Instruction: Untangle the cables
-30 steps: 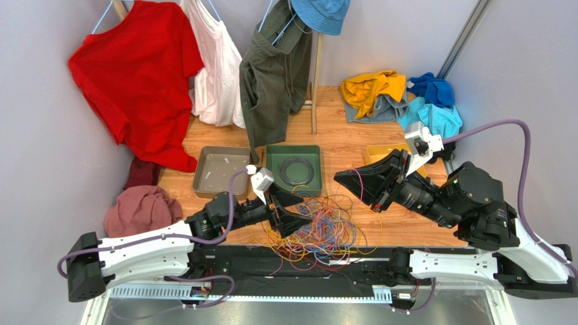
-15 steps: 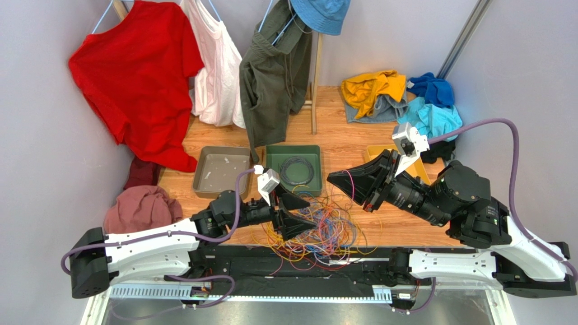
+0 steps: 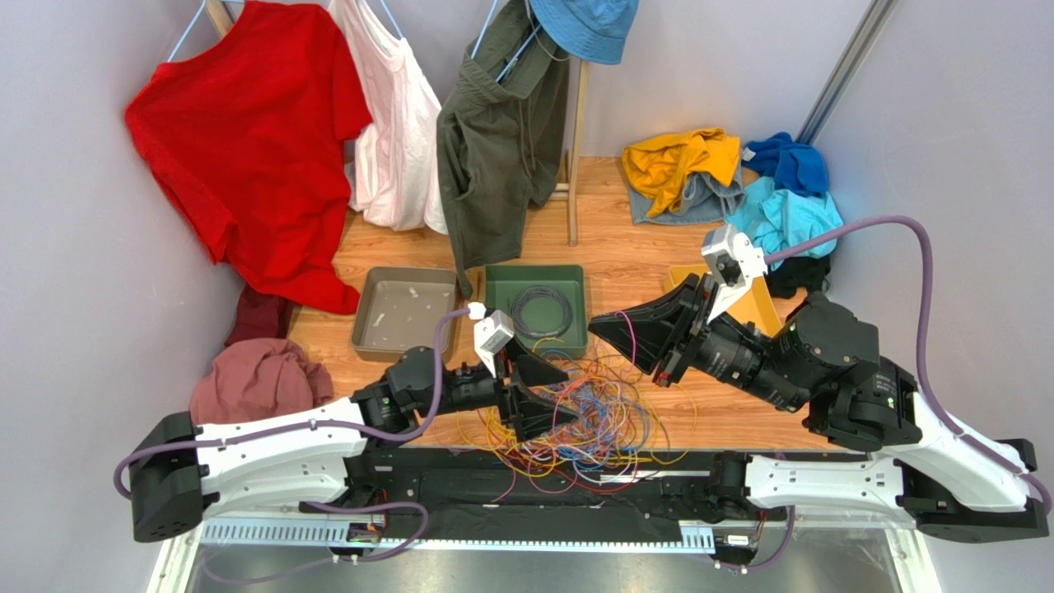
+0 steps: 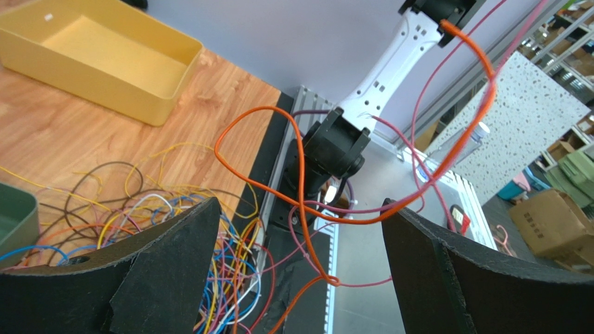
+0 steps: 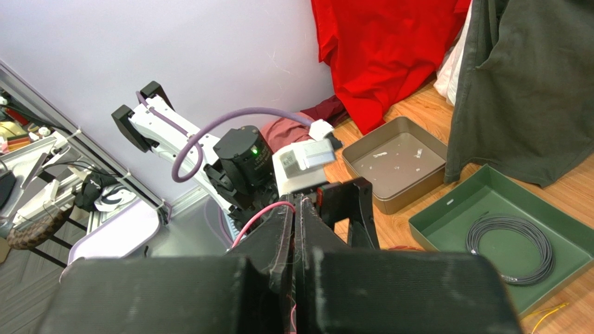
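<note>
The cables lie as a many-coloured tangle at the table's near edge. My left gripper hovers over the tangle's left part, wide open. In the left wrist view an orange cable loops upward through the gap between its fingers, crossed by a pink strand; neither finger touches them. The left gripper holds nothing. My right gripper hangs raised above the tangle's right side, shut on a thin pink cable that leaves its closed tips and runs down toward the pile.
A green tray holding a coiled black cable and a grey-brown tray stand behind the tangle. A yellow tray sits at the right, mostly behind the right arm. Clothes hang at the back; cloth piles lie at back right and left.
The right gripper has moved left, still shut on the pink cable. The left gripper has shifted slightly right over the tangle and stayed open.
</note>
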Controlling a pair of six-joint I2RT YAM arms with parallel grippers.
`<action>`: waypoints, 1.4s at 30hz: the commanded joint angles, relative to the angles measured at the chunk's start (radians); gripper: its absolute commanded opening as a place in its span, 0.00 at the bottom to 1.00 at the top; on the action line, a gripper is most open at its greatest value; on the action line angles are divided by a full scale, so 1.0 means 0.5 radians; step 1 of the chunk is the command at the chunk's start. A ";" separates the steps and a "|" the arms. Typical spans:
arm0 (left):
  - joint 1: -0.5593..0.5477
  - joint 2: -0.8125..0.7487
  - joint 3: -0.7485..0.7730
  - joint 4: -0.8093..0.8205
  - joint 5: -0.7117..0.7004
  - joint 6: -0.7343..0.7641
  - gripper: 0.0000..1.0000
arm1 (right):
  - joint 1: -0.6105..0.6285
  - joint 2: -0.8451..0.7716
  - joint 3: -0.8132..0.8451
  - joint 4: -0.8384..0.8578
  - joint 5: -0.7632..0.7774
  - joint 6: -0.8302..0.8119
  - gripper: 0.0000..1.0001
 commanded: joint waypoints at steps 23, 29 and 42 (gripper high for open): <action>0.004 -0.439 -0.087 -0.852 -0.777 -0.025 0.00 | 0.000 -0.244 0.031 -0.103 0.330 -0.129 0.00; 0.252 -0.234 -0.016 -1.672 -1.098 -0.522 0.00 | 0.000 -0.327 0.056 -0.122 0.514 -0.156 0.00; 0.651 -0.172 -0.243 -1.758 -0.858 -0.879 0.00 | 0.000 -0.379 0.448 -0.269 0.711 -0.319 0.00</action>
